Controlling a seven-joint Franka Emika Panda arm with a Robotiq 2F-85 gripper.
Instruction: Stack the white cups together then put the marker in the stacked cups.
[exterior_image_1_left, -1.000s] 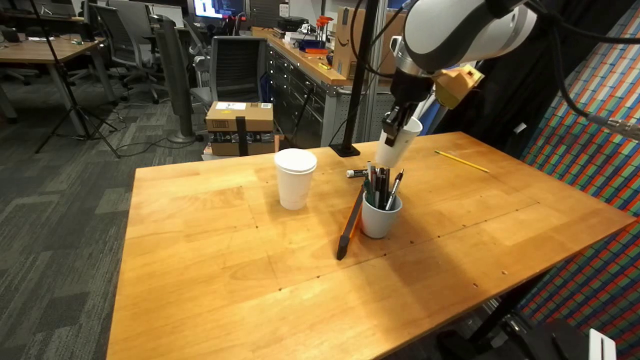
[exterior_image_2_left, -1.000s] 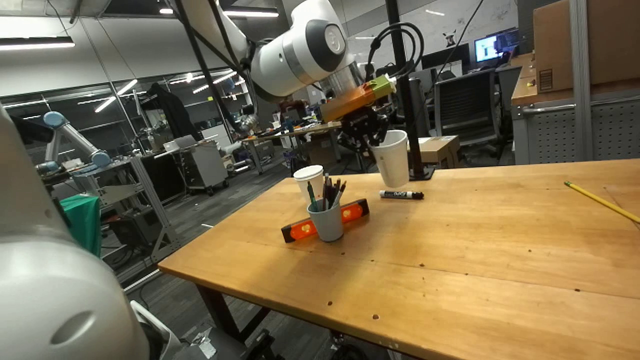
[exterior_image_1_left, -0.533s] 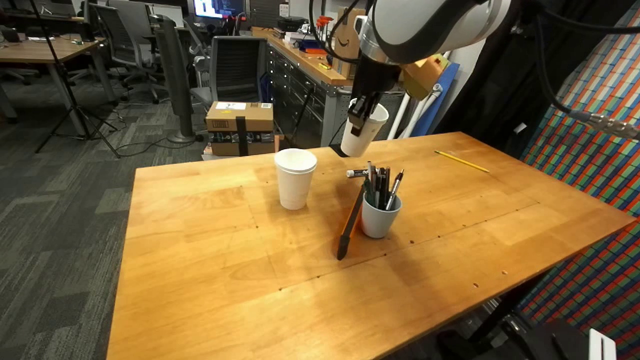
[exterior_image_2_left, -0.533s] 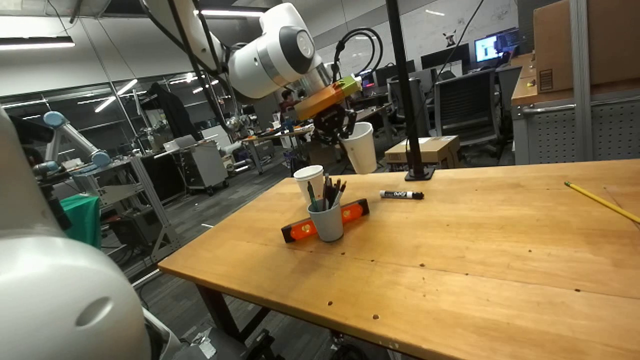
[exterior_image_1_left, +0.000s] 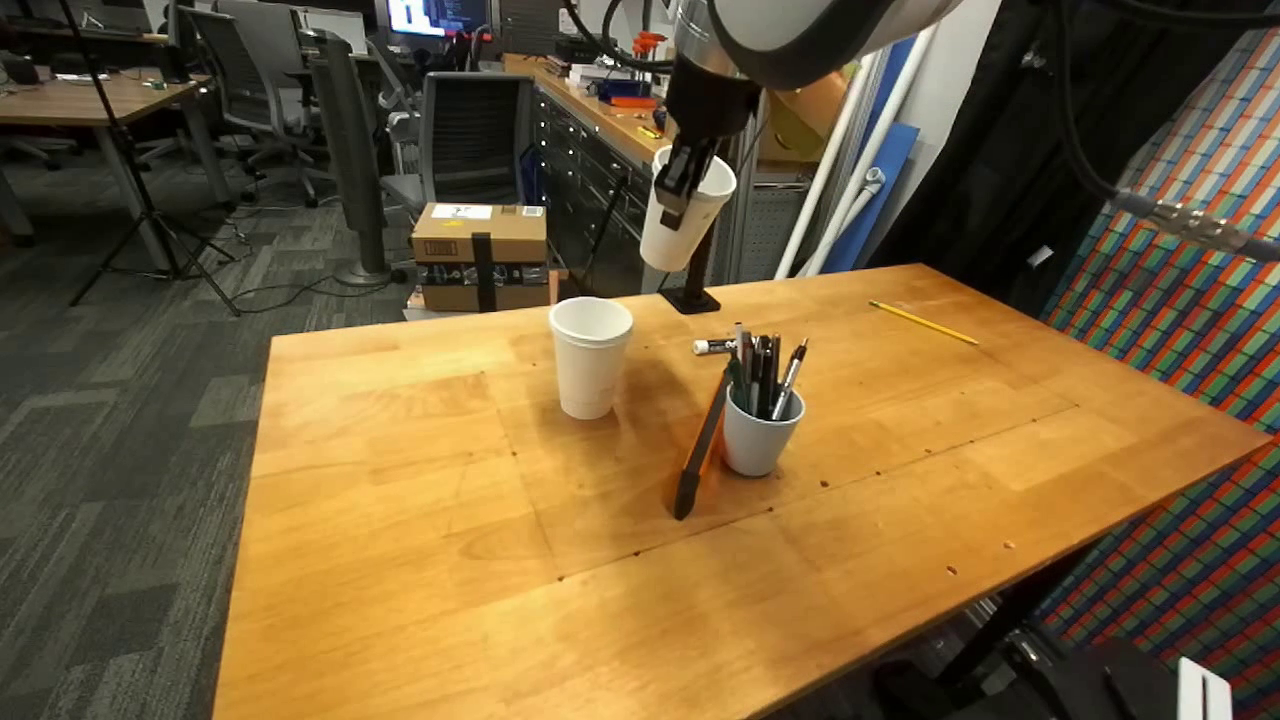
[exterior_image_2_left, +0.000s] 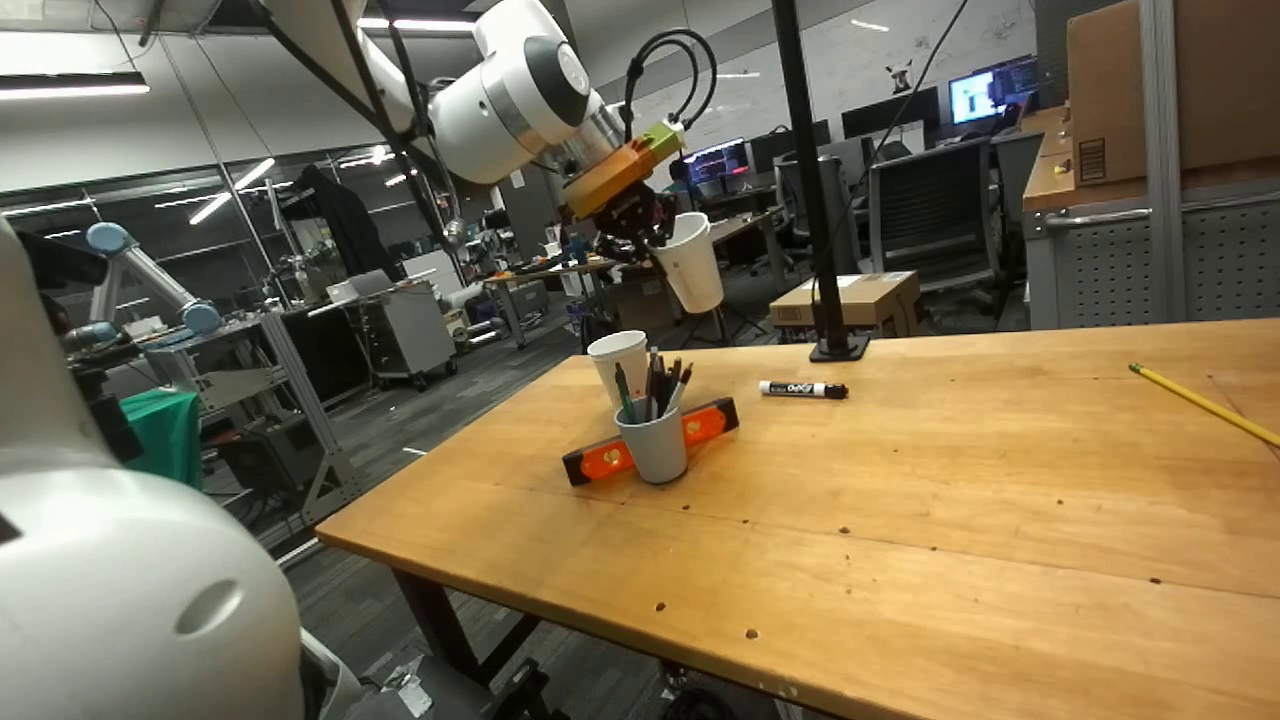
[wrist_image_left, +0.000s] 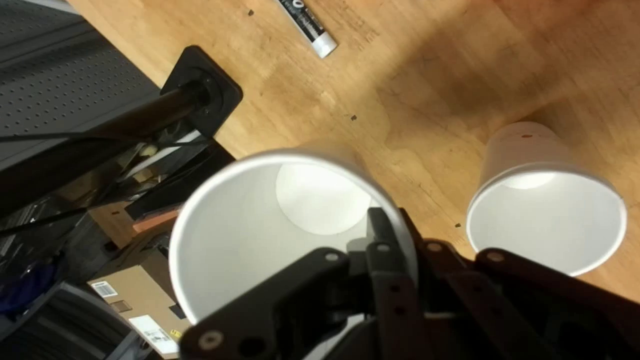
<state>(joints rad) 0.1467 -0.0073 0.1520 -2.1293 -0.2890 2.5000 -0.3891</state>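
Your gripper (wrist_image_left: 392, 215) has a tilted white cup (exterior_image_1_left: 678, 240) pinched by the wall, up off the table (exterior_image_1_left: 430, 500): count it in your envelope. Black post (exterior_image_2_left: 808, 170) near it runs up out of view, blocks you that side. Standing white cup (exterior_image_1_left: 588, 375) is upright, mouth up, reachable from above; you've a gap between the two rims in the wrist view. Pen cup (exterior_image_1_left: 760, 445) with pens (exterior_image_1_left: 768, 375) poking up, orange level (exterior_image_2_left: 602, 460) just beside it: blocks your low passes. Marker (exterior_image_2_left: 803, 390) lies flat between post and pen cup, low obstacle. Widest room for you: table foreground, plus between marker and pencil (exterior_image_1_left: 924, 322).
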